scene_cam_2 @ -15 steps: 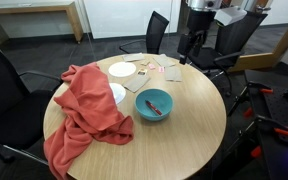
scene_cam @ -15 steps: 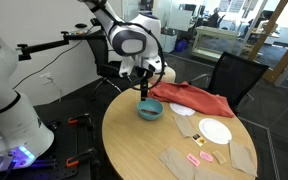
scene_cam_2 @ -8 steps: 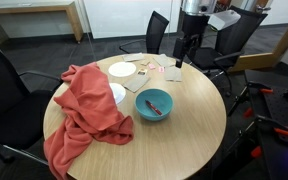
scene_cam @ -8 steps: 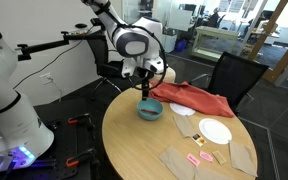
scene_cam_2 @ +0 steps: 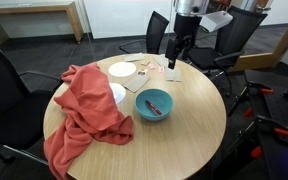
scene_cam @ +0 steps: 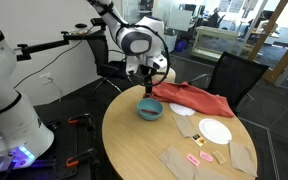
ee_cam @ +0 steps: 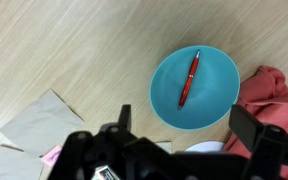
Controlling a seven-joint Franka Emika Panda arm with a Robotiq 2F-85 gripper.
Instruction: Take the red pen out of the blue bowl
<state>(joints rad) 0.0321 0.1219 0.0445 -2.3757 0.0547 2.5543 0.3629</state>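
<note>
**Claw (ee_cam: 182,116) spread above the blue bowl (ee_cam: 220,98), red pen (ee_cam: 188,78) not yet taken**

In the wrist view we look straight down between the two dark fingers (ee_cam: 125,114), which stand wide apart with nothing between them. The red pen lies alone in the blue bowl, just ahead of the midpoint between the fingers and a touch to one side. Its long axis runs nearly up and down the frame, so it lies roughly across the line on which the fingers would close. We judge that this suits a pinch on the barrel with little twisting of the wrist. A red cloth (ee_cam: 274,100) touches the bowl's edge, and brown paper squares (ee_cam: 39,120) lie on the wooden surface (ee_cam: 74,50) well clear of the bowl.

In an exterior view the claw (scene_cam: 147,88) hangs over the bowl (scene_cam: 150,110), apart from it, so the coming move is mostly a descent. We can make out the pen here.

In an exterior view from the opposite side, the claw (scene_cam_2: 172,62) sits high in the frame and the bowl (scene_cam_2: 142,101) sits near the middle of the surface (scene_cam_2: 199,125). The pen (scene_cam_2: 157,106) shows as a red streak inside the bowl, and a white plate (scene_cam_2: 122,70) lies beyond the cloth (scene_cam_2: 89,115).
</note>
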